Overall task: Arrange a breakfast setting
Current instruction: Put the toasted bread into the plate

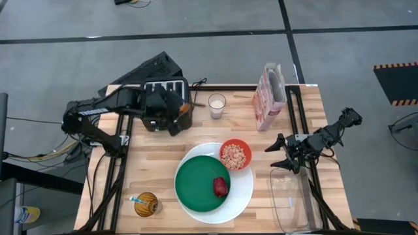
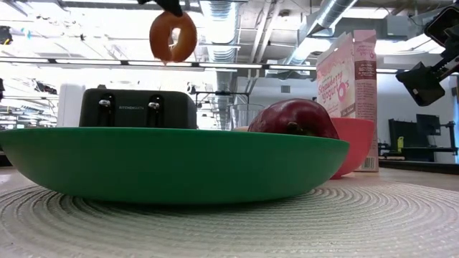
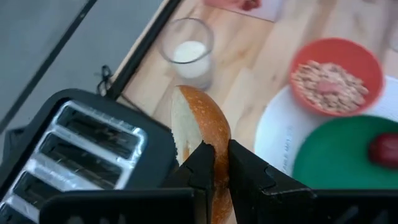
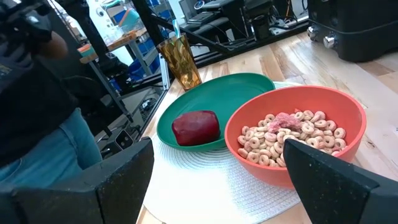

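Observation:
My left gripper (image 1: 177,117) is shut on a round toasted bread with a hole (image 2: 173,36), held above the black toaster (image 1: 163,104). The bread also shows in the left wrist view (image 3: 202,121). The green plate (image 1: 199,186) lies on the large white woven mat and carries the dark-red fruit (image 1: 220,187). The red bowl (image 1: 235,155) of cereal rests on the white mat's far edge. The blue-handled spoon (image 1: 138,200) stands in an amber glass (image 1: 147,205) at the near left. My right gripper (image 1: 284,153) is open and empty, right of the bowl. My left gripper pinches the bread's rim (image 3: 219,149) between its two fingers, one on the pale cut face and one on the brown crust side. The fingers come from above. The bread hangs upright below them (image 2: 172,21), lifted clear above the toaster.
A glass of milk (image 1: 217,104) and a pink cereal box (image 1: 269,98) stand at the far edge. A clear container (image 1: 290,196) lies at the near right. The woven mat (image 2: 287,222) lies under the plate. A person (image 4: 31,99) stands beyond the table's near left.

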